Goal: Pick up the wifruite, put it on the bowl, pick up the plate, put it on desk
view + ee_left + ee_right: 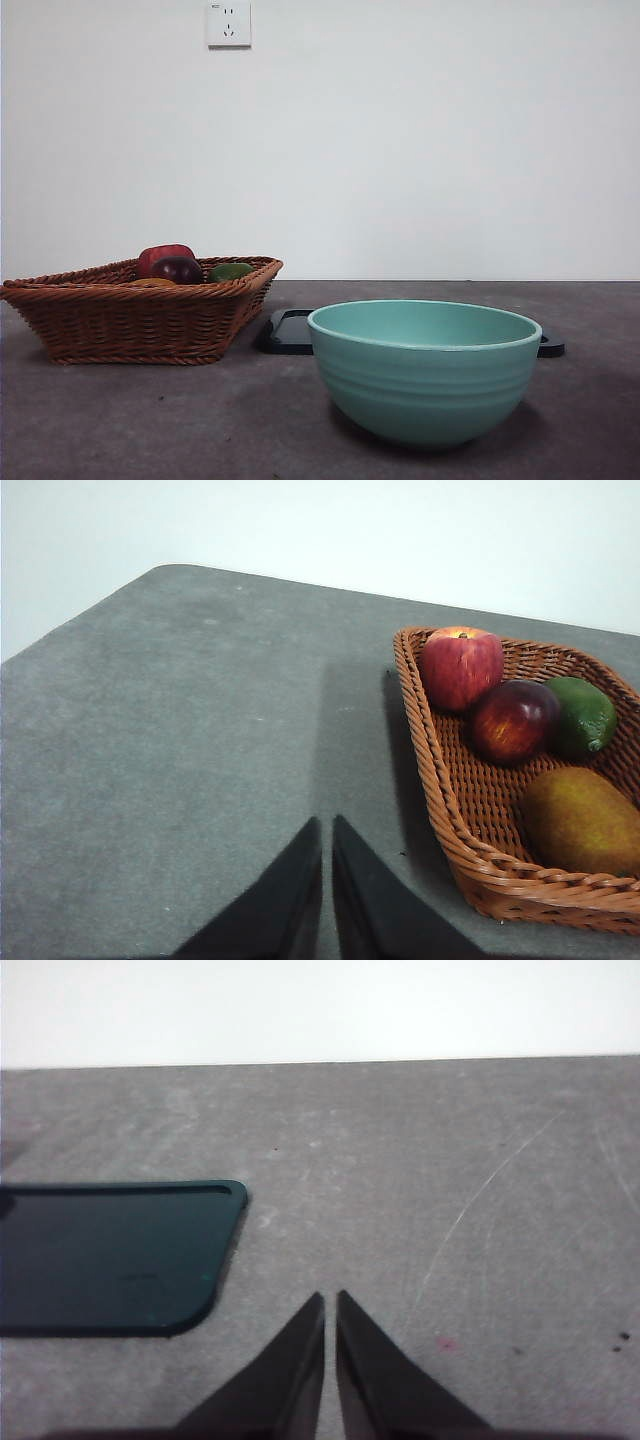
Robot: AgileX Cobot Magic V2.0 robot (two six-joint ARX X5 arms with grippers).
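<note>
Nearest in the front view stands the bowl [424,370], teal-green with faint ridges and a pale rim, upright on the desk [150,420]; nothing shows above its rim. Just behind it lies a flat dark plate [290,332] with rounded corners, its ends showing past either side of the bowl. To the left, at about the same depth, sits a woven brown basket [130,325], holding a red apple [165,256], a dark red-purple fruit [178,269] and a green fruit [231,271]. A sliver of orange at the basket's rim is probably the wifruite [152,283], though little of it shows from here; the left wrist view shows it more fully as a rounded orange-brown fruit [583,820] lying in the basket apart from the other three.

The left gripper [327,825] hovers over bare desk beside the basket, its jaws closed to a thin slit and holding nothing. The right gripper [331,1300] hangs over the desk near the plate's corner [120,1255], jaws likewise nearly touching and empty. On the far wall is a white socket [228,24].
</note>
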